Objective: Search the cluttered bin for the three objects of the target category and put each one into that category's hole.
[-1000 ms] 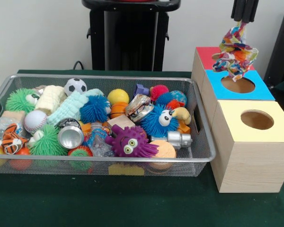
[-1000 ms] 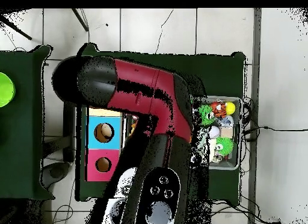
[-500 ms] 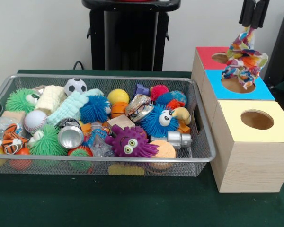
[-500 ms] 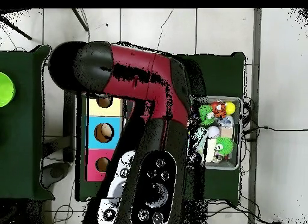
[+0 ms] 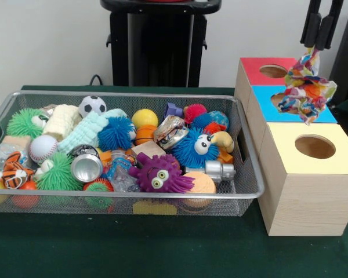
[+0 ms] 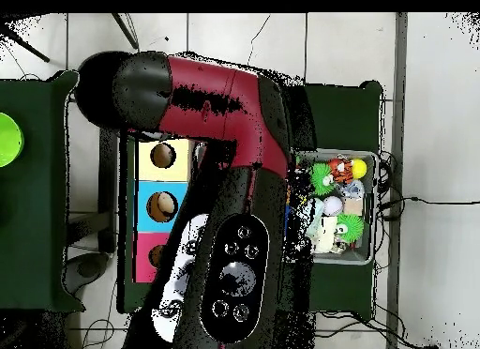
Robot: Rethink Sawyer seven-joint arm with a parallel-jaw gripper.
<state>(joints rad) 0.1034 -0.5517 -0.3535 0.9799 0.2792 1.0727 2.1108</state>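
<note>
A: Where's the crumpled colourful sheet?

B: Hanging from my hand (image 5: 319, 45), pinched tight, over the blue box (image 5: 296, 113), short of the yellow hole (image 5: 315, 146).

A: Step?

B: Carrying. Next I centre over that hole, then let go.

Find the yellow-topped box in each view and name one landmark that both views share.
Front view: the yellow-topped box stands at lower right, nearest the camera, right of the bin.
Overhead view: the yellow-topped box is at centre left, topmost of the three boxes, beside the red arm.
Shared landmark: the blue-topped box, next to it in both.
</note>
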